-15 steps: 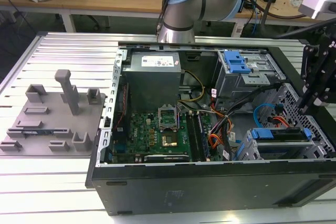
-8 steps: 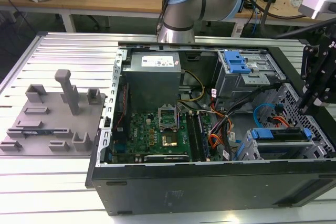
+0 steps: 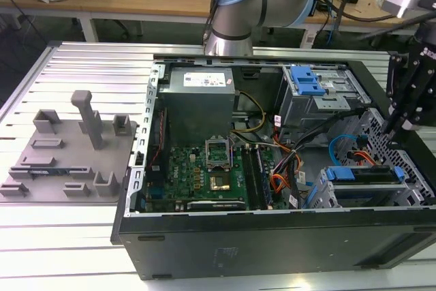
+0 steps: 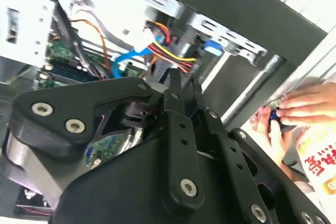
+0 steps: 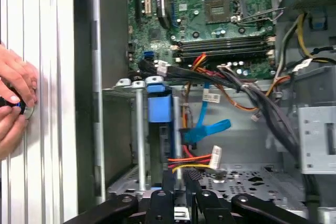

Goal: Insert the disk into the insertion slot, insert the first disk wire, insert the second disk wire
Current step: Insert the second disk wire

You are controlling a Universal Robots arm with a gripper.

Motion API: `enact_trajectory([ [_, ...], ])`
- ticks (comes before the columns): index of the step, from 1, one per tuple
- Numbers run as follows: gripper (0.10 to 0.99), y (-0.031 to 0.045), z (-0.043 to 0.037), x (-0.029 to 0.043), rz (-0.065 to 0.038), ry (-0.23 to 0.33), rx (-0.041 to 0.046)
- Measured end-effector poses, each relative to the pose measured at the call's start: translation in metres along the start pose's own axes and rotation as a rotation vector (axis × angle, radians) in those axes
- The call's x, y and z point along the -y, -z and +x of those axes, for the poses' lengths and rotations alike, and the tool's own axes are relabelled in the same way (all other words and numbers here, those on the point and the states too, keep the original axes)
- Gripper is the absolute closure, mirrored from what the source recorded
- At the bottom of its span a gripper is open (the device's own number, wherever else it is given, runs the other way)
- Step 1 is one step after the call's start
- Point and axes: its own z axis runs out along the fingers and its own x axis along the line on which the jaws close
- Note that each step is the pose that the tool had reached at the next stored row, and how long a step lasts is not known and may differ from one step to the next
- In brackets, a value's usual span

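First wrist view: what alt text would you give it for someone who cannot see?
Inside an open computer case, the black gripper hangs close to a red-and-yellow wire bundle beside the blue-framed disk, which stands inside the grey insertion slot. A blue cable lies nearby, a motherboard beyond, and a person's hands rest outside the case.

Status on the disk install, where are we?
Done, by the look of it: the disk sits in the insertion slot. In hand: the tool is close to the first disk wire; I cannot tell whether it holds it. Left: that wire and the second disk wire both look unplugged.
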Motion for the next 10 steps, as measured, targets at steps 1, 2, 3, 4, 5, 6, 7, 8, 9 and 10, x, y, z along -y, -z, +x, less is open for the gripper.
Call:
enact_trajectory([
  [1,0.847,0.0003,-0.0051,-0.0033,0.015,-0.003,-0.0007],
  [2,0.847,0.0001,-0.0054,-0.0069,0.057,-0.011,0.001],
  [3,0.847,-0.0006,-0.005,-0.0168,0.082,-0.016,0.0025],
  [4,0.847,-0.0009,-0.0048,-0.0204,0.083,-0.016,0.0025],
  [5,0.847,-0.0011,-0.0047,-0.0232,0.083,-0.016,0.0026],
  [6,0.847,-0.0014,-0.0045,-0.0277,0.083,-0.016,0.0025],
  [7,0.847,-0.0016,-0.0044,-0.0306,0.083,-0.014,-0.0046],
  [8,0.847,-0.0017,-0.0044,-0.0316,0.083,-0.011,-0.0141],
  [9,0.847,-0.0017,-0.0043,-0.0321,0.084,-0.005,-0.0224],
  [10,0.847,-0.0017,-0.0043,-0.0325,0.085,0.002,-0.029],
])
